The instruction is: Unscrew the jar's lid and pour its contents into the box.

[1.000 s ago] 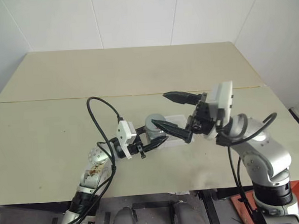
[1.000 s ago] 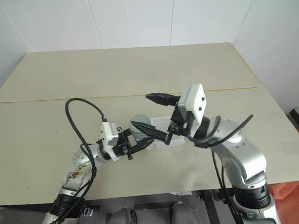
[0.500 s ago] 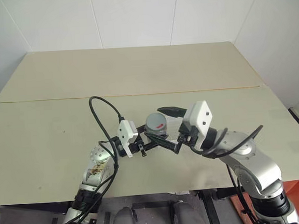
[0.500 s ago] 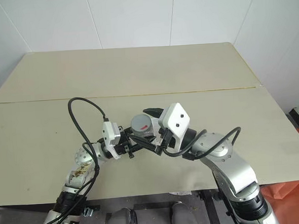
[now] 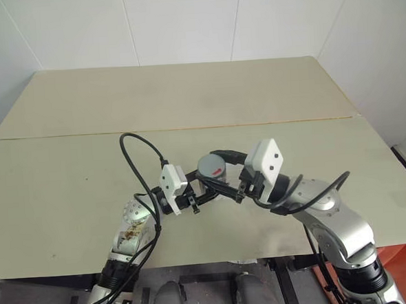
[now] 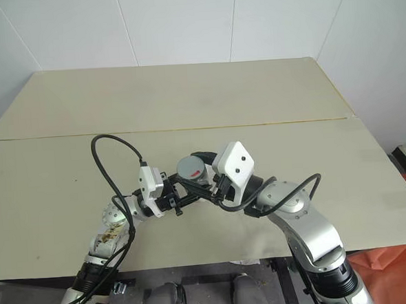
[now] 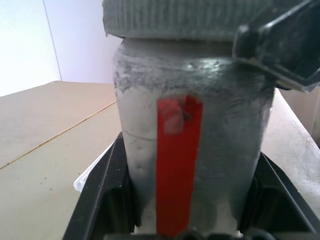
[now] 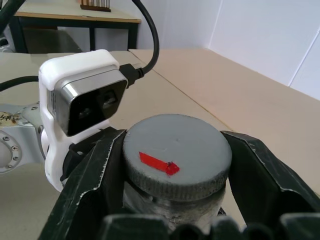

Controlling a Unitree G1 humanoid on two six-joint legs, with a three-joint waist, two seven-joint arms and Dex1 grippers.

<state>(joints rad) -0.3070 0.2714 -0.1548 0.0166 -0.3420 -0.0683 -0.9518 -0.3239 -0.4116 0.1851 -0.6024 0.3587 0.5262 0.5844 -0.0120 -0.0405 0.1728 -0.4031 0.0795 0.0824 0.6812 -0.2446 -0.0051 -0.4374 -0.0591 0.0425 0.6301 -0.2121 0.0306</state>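
Note:
The silvery-grey jar (image 7: 220, 135) with a red stripe on its side stands upright just above the table, and my left gripper (image 5: 202, 190) is shut on its body, a black finger on each side. Its round grey lid (image 8: 177, 150), marked with a small red arrow, sits on top. My right gripper (image 8: 177, 172) is shut on the lid, one finger (image 8: 90, 185) on each side of the rim. A corner of the translucent box (image 7: 84, 178) shows on the table behind the jar; the rest is hidden by the jar and grippers.
The beige table (image 5: 68, 195) has a seam running across it behind the arms and a second panel beyond. A black cable (image 5: 138, 163) loops up from my left wrist. Another table with dark legs (image 8: 75, 20) stands in the background.
My right gripper, wide open a second ago, has come down and leftward over the jar and shut on the lid. The left gripper and jar have stayed in place.

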